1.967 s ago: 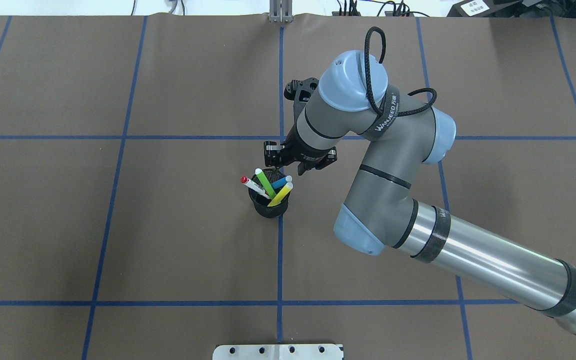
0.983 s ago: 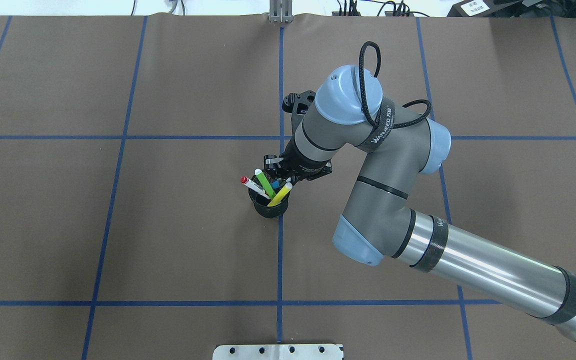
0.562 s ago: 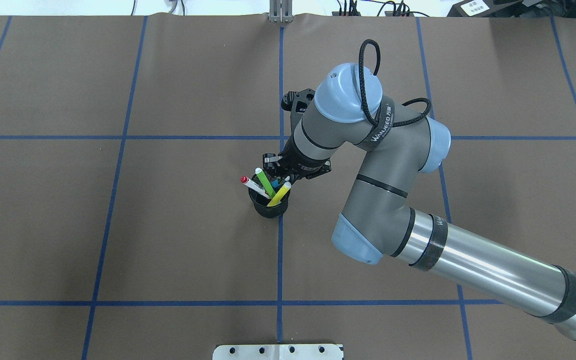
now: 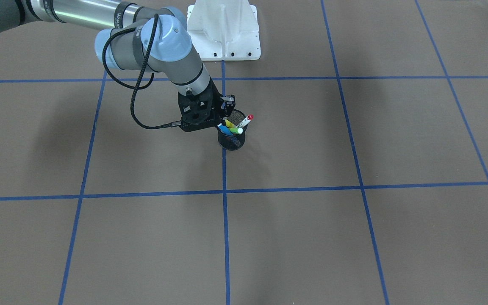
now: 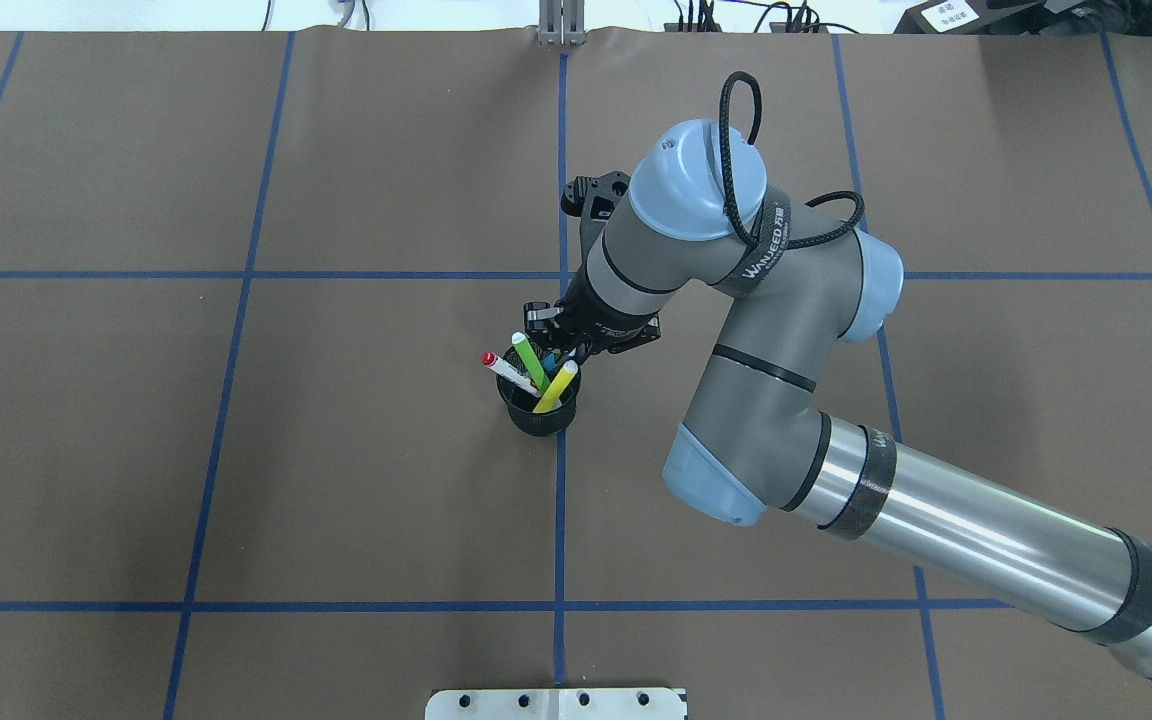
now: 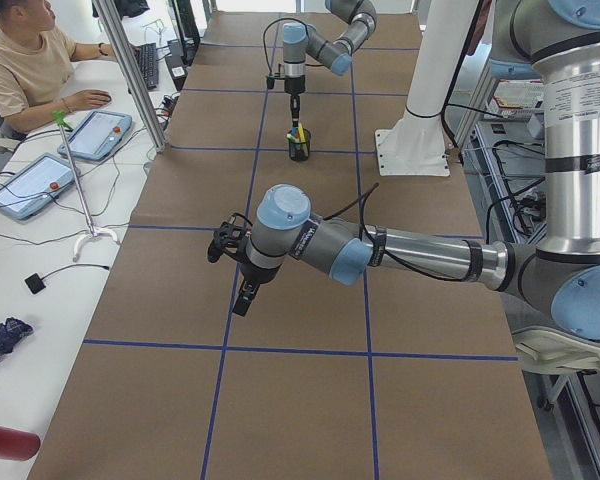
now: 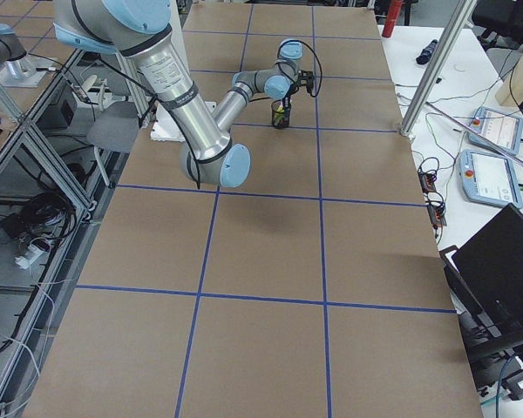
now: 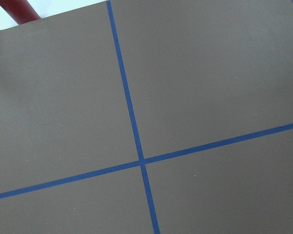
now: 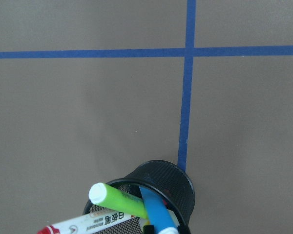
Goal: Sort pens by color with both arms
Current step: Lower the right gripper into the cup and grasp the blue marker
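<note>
A black mesh cup [image 5: 539, 415] stands at the table's middle and holds all the pens. The white red-capped marker [image 5: 506, 372] leans left, the green highlighter [image 5: 529, 362] stands beside it, and the yellow one [image 5: 558, 385] leans right. Only a bit of the blue pen [image 5: 549, 363] shows under my right gripper [image 5: 558, 348]. That gripper hangs low over the cup's far rim and has closed on the blue pen's [image 9: 156, 212] top. My left gripper [image 6: 242, 298] hovers over bare table, seen only from the side, so I cannot tell its state.
Blue tape lines [image 5: 560, 500] divide the brown table cover into squares. The white pedestal base [image 4: 223, 29] stands behind the cup on the robot's side. A person [image 6: 20, 60] sits at a side desk with tablets. A red cylinder [image 6: 5, 440] lies near the table's left end.
My right gripper closed on the blue pen's top. The yellow highlighter's tip shifted a little left. The cup stayed put.
</note>
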`<state>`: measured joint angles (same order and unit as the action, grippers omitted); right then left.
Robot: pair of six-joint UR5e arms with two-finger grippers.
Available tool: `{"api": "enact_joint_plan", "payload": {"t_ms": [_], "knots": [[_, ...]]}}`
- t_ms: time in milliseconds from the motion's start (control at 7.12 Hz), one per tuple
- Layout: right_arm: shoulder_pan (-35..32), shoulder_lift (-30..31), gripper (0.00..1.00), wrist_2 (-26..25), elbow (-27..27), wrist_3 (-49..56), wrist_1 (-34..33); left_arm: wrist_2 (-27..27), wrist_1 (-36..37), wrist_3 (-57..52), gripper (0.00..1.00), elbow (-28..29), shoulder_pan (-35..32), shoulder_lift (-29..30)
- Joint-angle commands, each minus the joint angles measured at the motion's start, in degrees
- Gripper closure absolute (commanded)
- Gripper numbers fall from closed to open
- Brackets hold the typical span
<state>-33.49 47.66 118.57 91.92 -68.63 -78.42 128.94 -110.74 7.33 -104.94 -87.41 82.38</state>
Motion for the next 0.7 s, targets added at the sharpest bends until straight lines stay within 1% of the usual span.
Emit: {"api": "enact_joint_plan", "payload": {"t_ms": [0, 281, 421, 562], "knots": [[-0.6, 0.0, 1.0, 0.3, 0.5, 0.3, -0.1, 0.1, 0.0, 0.0, 0.0, 0.0, 0.0, 0.0], [-1.2, 0.0, 1.0, 0.7, 3.4, 0.3, -0.9, 0.0, 0.0, 0.0, 0.0, 0.0, 0.0, 0.0], [-1.2, 0.0, 1.0, 0.7, 6.1, 0.3, -3.3, 0.0, 0.0, 0.0, 0.0, 0.0, 0.0, 0.0], [-2.0, 0.2, 1.0, 0.9, 10.7, 0.3, -7.2, 0.1, 0.0, 0.0, 0.0, 0.0, 0.0, 0.0]]}}
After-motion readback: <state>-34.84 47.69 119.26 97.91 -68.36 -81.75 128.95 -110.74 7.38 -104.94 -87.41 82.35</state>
